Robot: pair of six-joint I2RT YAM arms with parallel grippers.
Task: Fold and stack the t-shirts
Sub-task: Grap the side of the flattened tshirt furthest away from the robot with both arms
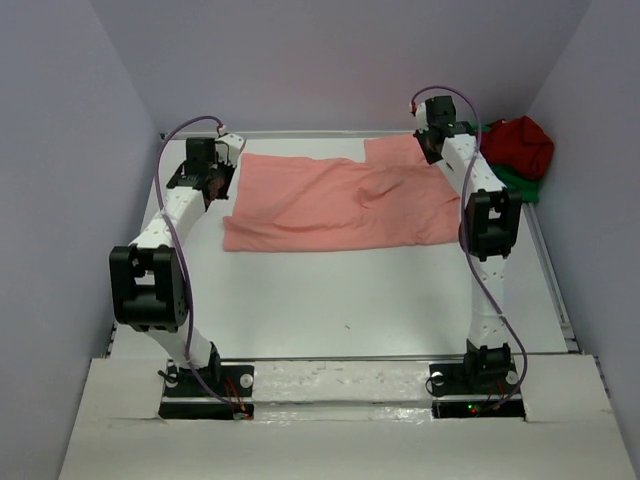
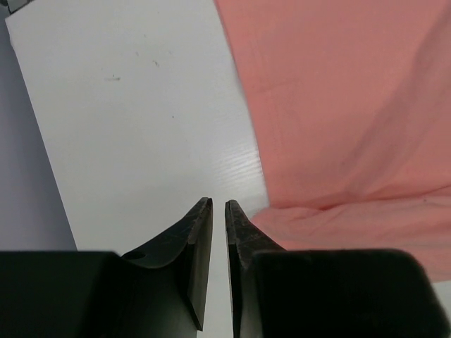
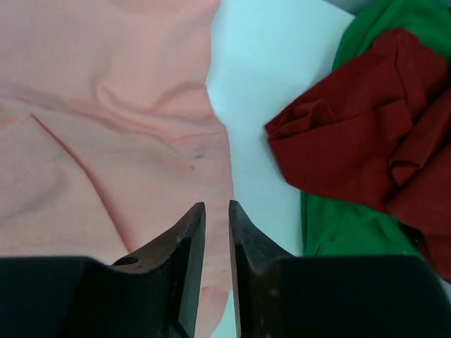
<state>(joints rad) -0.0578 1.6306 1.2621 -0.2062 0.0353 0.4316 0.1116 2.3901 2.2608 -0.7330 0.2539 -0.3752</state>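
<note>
Gap slim in both: L gripper (image 2: pixel 218 204) at pink shirt (image 2: pixel 338 105) edge, R gripper (image 3: pixel 216 205) over it; neither gripping.

Worktop (image 1: pixel 350 290): white and smooth in front of you, with a few small dark specks.
Walls: pale lilac-grey back wall (image 1: pixel 330 60), with matching side walls (image 1: pixel 50 150) closing you in left and right.
Near edge: white board (image 1: pixel 340 440) along the front.
Light: soft and even, giving you faint shadows.
</note>
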